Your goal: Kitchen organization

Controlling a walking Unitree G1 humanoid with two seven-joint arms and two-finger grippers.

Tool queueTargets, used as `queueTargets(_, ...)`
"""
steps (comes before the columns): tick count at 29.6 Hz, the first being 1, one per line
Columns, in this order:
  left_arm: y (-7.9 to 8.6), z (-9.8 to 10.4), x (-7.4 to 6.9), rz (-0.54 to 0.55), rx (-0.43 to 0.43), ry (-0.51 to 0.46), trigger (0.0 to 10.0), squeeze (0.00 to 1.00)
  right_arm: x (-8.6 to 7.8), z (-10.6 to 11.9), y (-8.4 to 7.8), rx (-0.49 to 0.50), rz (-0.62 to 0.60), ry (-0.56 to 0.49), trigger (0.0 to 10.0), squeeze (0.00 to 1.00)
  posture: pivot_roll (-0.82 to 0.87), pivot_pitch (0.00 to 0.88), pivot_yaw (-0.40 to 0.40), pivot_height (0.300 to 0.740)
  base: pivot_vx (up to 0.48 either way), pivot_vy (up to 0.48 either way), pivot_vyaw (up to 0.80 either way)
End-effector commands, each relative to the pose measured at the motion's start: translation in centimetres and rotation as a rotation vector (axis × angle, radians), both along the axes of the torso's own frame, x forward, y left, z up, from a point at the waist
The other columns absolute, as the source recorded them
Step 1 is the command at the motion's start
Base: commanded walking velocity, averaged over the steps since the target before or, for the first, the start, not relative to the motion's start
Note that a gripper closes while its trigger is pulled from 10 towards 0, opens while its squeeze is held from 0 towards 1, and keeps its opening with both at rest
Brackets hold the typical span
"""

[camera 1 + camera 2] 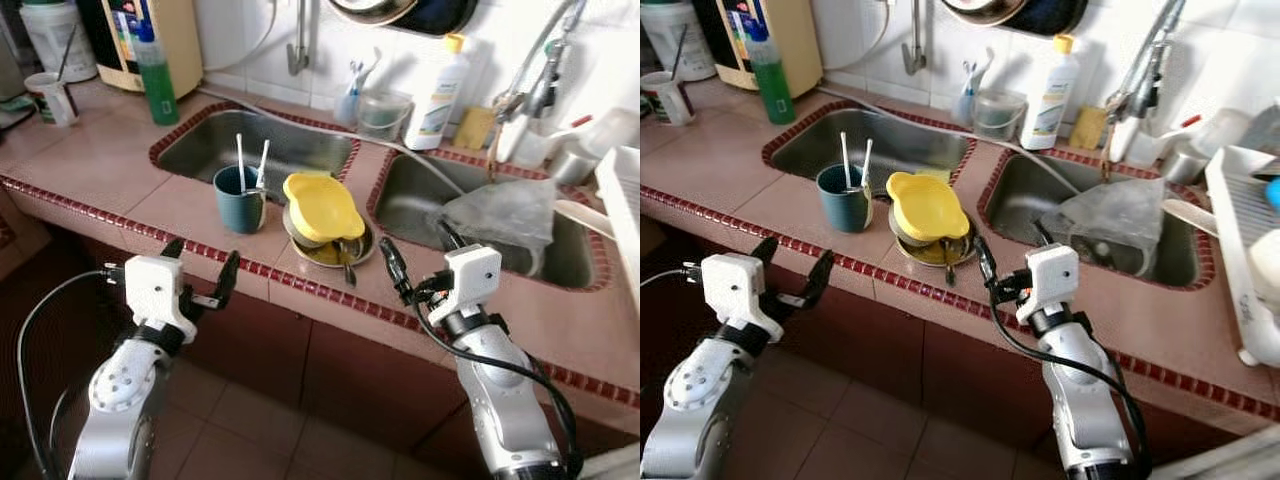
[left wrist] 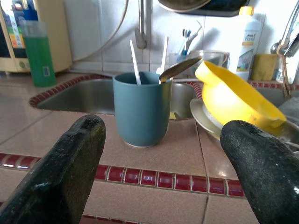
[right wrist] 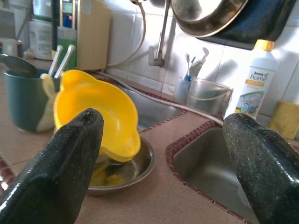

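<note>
A teal cup (image 1: 238, 198) holding white utensils and a metal spoon stands on the tiled counter in front of the left sink. Beside it a yellow bowl (image 1: 320, 207) lies tilted on a steel plate (image 1: 340, 252) with cutlery. My left gripper (image 1: 203, 255) hovers open at the counter's front edge, just short of the cup (image 2: 141, 109). My right gripper (image 1: 418, 245) is open too, held over the front edge to the right of the bowl (image 3: 96, 112) and near the right sink (image 1: 405, 205).
A crumpled plastic bag (image 1: 500, 215) lies in the right sink. The left sink (image 1: 200, 145) sits behind the cup. A green soap bottle (image 1: 155, 75), a white bottle (image 1: 438, 95) and a sponge line the back wall. A white dish rack (image 1: 1245, 250) stands at far right.
</note>
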State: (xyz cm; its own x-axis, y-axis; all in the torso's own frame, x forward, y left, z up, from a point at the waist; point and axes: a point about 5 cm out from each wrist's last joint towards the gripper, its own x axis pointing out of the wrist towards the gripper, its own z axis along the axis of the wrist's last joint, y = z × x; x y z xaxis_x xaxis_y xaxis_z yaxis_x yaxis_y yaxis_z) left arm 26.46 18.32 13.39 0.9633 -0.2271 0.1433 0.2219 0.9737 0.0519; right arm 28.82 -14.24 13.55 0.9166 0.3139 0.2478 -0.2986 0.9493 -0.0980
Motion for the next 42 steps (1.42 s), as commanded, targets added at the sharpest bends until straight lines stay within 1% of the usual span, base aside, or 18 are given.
queueTargets(1,-0.2,0.5,0.1,-0.011,0.014,-0.023,10.0,0.0,0.1,0.3,-0.4,0.002,-0.01,-0.007,10.0,0.0,-0.03,0.025,-0.048,0.74,0.0,0.0,0.0)
queueTargets(5,-1.3,0.8,0.3,-0.085,0.11,-0.054,10.0,0.0,0.0,0.2,-0.3,0.002,0.002,0.0,10.0,0.0,-0.03,0.035,-0.05,0.74,0.0,0.0,0.0)
queueTargets(8,-1.6,0.9,0.5,-0.106,0.133,-0.059,10.0,0.0,0.0,0.2,-0.2,0.002,0.004,0.001,10.0,0.0,-0.03,0.036,-0.048,0.74,0.0,0.0,0.0)
queueTargets(10,-2.0,0.8,0.8,-0.146,0.175,-0.064,10.0,0.0,0.0,0.3,-0.2,0.001,0.007,0.001,10.0,0.0,-0.04,0.044,-0.043,0.74,0.0,0.0,0.0)
queueTargets(12,-2.1,0.8,0.9,-0.154,0.185,-0.067,10.0,0.0,0.0,0.3,-0.2,0.001,0.008,0.001,10.0,0.0,-0.04,0.045,-0.04,0.74,0.0,0.0,0.0)
queueTargets(16,-3.1,1.0,1.7,-0.191,0.215,-0.084,10.0,0.0,-0.1,0.3,-0.1,0.003,0.012,0.001,10.0,0.0,-0.05,0.055,-0.031,0.74,0.0,0.0,0.0)
queueTargets(19,-3.4,1.2,2.3,-0.195,0.231,-0.094,10.0,0.0,-0.3,0.3,0.1,0.006,0.014,0.002,10.0,0.0,-0.06,0.062,-0.023,0.74,0.0,0.0,0.0)
queueTargets(20,-3.4,1.4,2.8,-0.188,0.233,-0.096,10.0,0.0,-0.5,0.3,0.2,0.005,0.012,0.002,10.0,0.0,-0.06,0.071,-0.018,0.74,0.0,0.0,0.0)
queueTargets(21,-3.4,1.4,2.8,-0.188,0.233,-0.096,10.0,0.0,-0.5,0.3,0.2,0.005,0.012,0.002,10.0,0.0,-0.06,0.071,-0.018,0.74,0.0,0.0,0.0)
queueTargets(23,-3.3,1.7,3.4,-0.178,0.246,-0.105,10.0,0.0,-0.8,0.4,0.3,0.008,0.007,0.003,10.0,0.0,-0.07,0.081,-0.016,0.74,0.0,0.0,0.0)
queueTargets(25,-2.9,2.0,3.9,-0.165,0.249,-0.112,10.0,0.0,-1.0,0.5,0.3,0.017,0.0,0.007,10.0,0.0,-0.07,0.092,-0.013,0.74,0.0,0.0,0.0)
queueTargets(26,-2.5,2.4,4.4,-0.149,0.25,-0.117,10.0,0.0,-1.2,0.6,0.5,0.019,-0.001,0.012,10.0,0.0,-0.08,0.103,-0.014,0.74,0.0,0.0,0.0)
queueTargets(28,-2.2,2.8,4.9,-0.137,0.268,-0.129,10.0,0.0,-1.5,0.6,0.8,0.025,0.022,0.019,10.0,0.0,-0.08,0.113,-0.013,0.74,0.0,0.0,0.0)
queueTargets(29,-1.9,3.0,5.3,-0.131,0.275,-0.134,10.0,0.0,-2.0,0.7,1.4,0.03,0.069,0.024,10.0,0.0,-0.08,0.124,-0.012,0.74,0.0,0.0,0.0)
queueTargets(32,-1.6,3.3,5.7,-0.137,0.289,-0.145,10.0,0.0,-2.8,0.9,2.1,0.023,0.137,0.034,10.0,0.0,-0.09,0.142,-0.015,0.74,0.0,0.0,0.0)
queueTargets(33,-1.6,3.3,5.7,-0.137,0.289,-0.145,10.0,0.0,-2.8,0.9,2.1,0.023,0.137,0.034,10.0,0.0,-0.09,0.142,-0.015,0.74,0.0,0.0,0.0)
queueTargets(35,-1.5,3.6,6.2,-0.153,0.322,-0.155,10.0,0.0,-3.8,1.1,3.0,0.02,0.215,0.061,10.0,0.0,-0.09,0.166,-0.017,0.74,0.0,0.0,0.0)
queueTargets(42,-1.8,3.8,6.5,-0.182,0.345,-0.173,10.0,0.0,-4.8,1.3,3.4,0.014,0.26,0.085,10.0,0.0,-0.09,0.191,-0.018,0.74,0.0,0.0,0.0)
